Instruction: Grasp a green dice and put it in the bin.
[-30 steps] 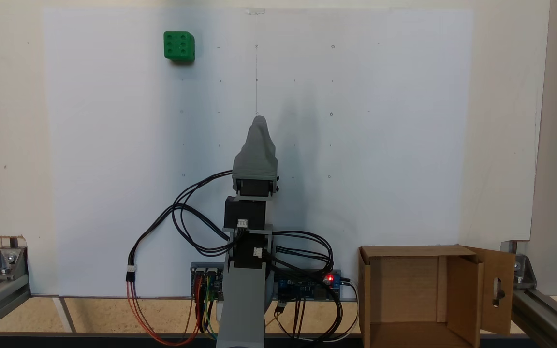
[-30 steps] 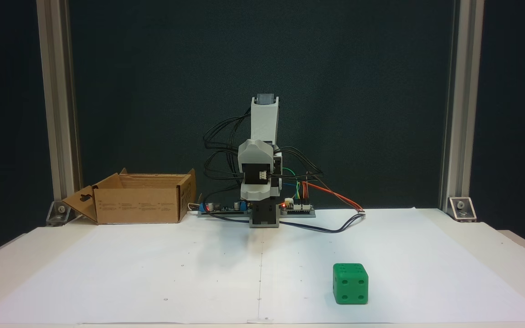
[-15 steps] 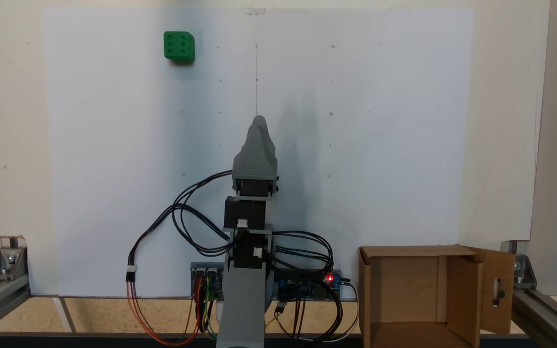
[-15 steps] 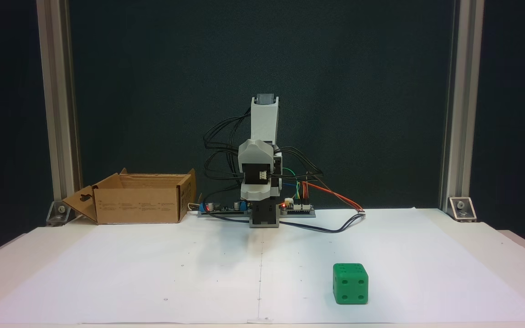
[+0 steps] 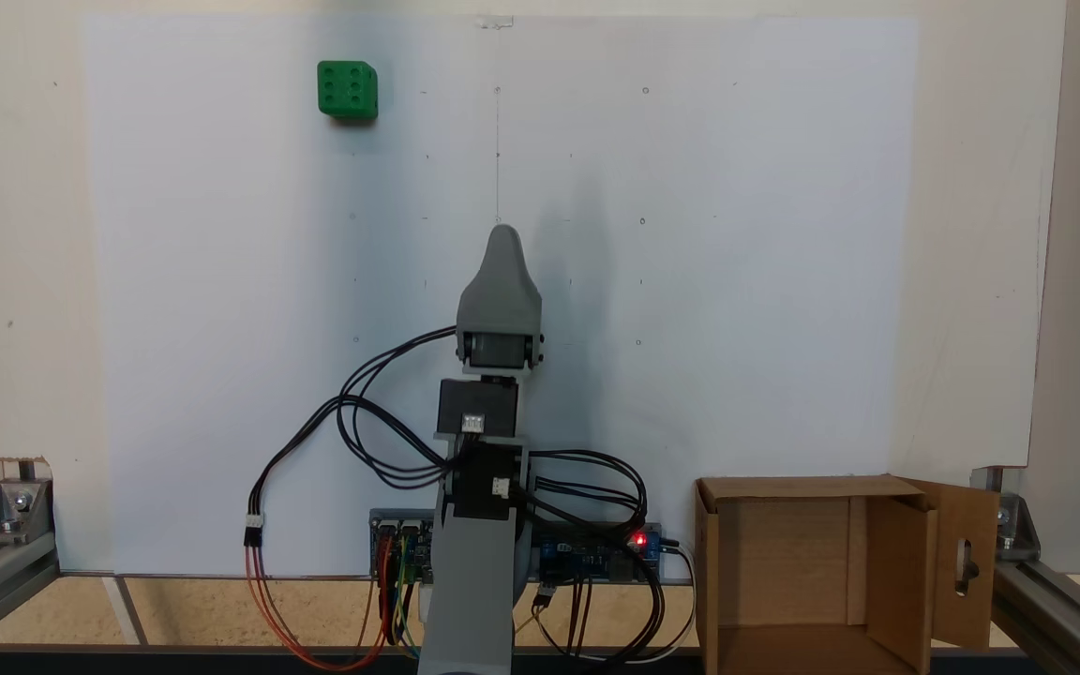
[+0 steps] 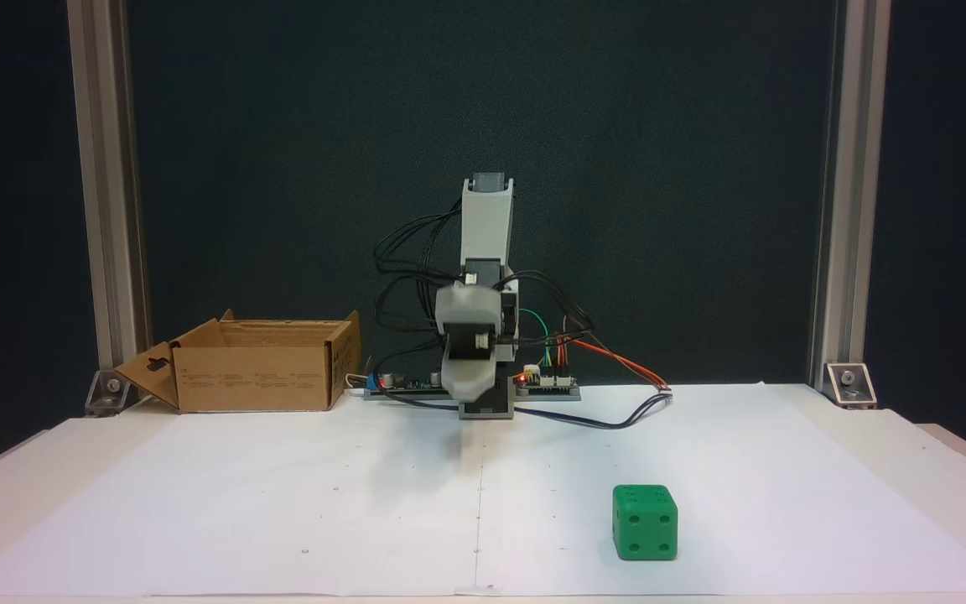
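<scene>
Arm (image 6: 470,335) newly moving, motion-blurred; fingers (image 5: 501,246) stacked, gap hidden.

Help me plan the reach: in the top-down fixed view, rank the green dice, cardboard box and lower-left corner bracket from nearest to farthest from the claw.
1. Green dice, upper left of the claw.
2. Cardboard box, lower right.
3. Corner bracket, far lower left.

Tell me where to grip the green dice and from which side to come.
Come down from above on the green dice and close the fingers on two opposite side faces. It sits flat and alone on the white paper, its sides are flat and parallel, with free space all around.
</scene>
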